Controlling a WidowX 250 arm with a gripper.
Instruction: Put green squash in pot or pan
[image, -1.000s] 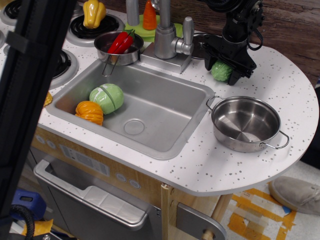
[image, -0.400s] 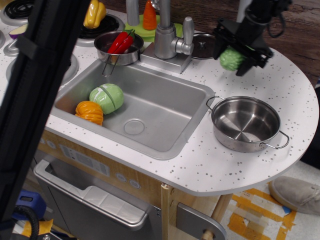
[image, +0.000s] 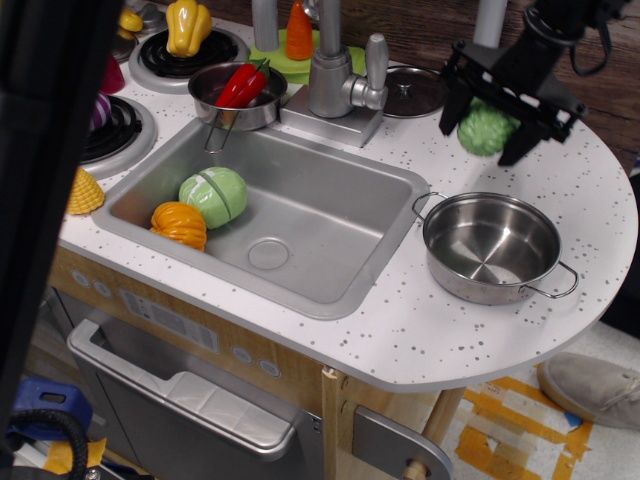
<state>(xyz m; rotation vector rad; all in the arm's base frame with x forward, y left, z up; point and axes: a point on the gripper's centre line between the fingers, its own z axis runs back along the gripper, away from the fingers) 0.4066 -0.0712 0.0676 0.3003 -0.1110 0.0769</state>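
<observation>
The green squash (image: 486, 130) is small, bumpy and medium green. It is held between the black fingers of my gripper (image: 488, 128), which is shut on it and lifted above the counter, at the back right. The pan (image: 491, 247) is a wide shallow shiny steel one with two wire loop handles. It stands empty on the white speckled counter, below and in front of the gripper.
A grey sink (image: 330, 225) holds a pale-green round vegetable (image: 214, 196) and an orange one (image: 180, 224). A small steel pot with a red pepper (image: 238, 92) stands by the faucet (image: 335, 70). A lid (image: 412, 92) lies behind. A black arm blocks the left edge.
My gripper has lifted the squash off the counter and moved right and up, nearer above the pan. The dark foreground arm has shifted left, uncovering the stove burners.
</observation>
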